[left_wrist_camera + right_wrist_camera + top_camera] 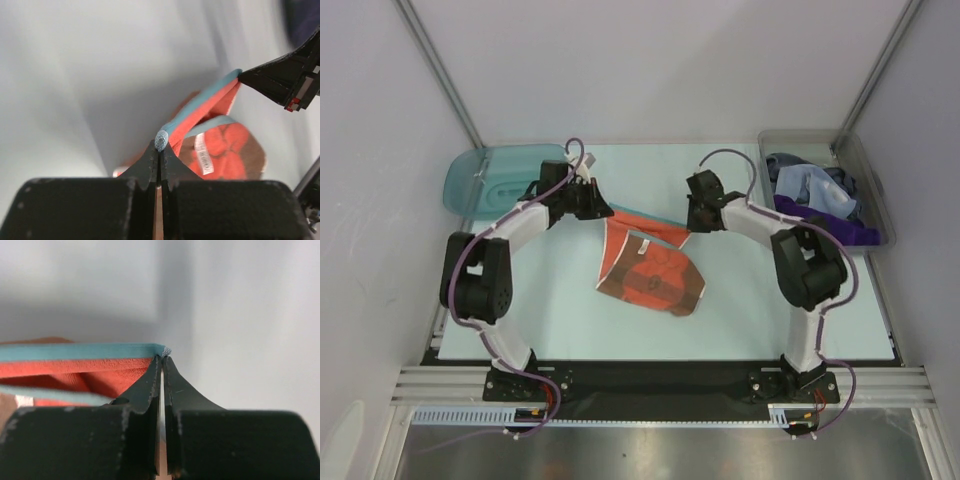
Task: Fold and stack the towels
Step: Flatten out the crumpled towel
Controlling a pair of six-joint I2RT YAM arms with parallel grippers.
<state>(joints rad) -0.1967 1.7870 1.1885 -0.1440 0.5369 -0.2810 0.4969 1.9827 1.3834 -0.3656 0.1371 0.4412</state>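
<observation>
A: Where the arms meet above mid-table, what is gripped?
B: The orange-brown towel [650, 265] w/ red print; its far edge is lifted and stretched btwn the two tools; the rest is draped down, and the lower part appears to rest on the table [760, 310].
A: Left gripper [603, 211]?
B: Fingers are pressed together on one corner of the teal-hemmed edge; this is seen clearly in the left wrist view.
A: Right gripper [693, 222]?
B: Clamped on the other corner; the hem is pinched at the fingertips in the right wrist view.
A: Surface?
B: Pale mint, flat, matte; a black strip and an aluminium rail [660, 385] are seen at the near edge, where both bases are bolted.
A: Room?
B: Enclosed by plain white-grey panels on three sides; metal posts [440, 72] are set approx. at the far corners.
A: Other items?
B: A teal tray [480, 180] is placed far left, partly hidden by the left arm; a clear bin [876, 200] is placed far right, in which a grey-blue towel [810, 182] and a purple towel [845, 228] are heaped, unfolded.
</observation>
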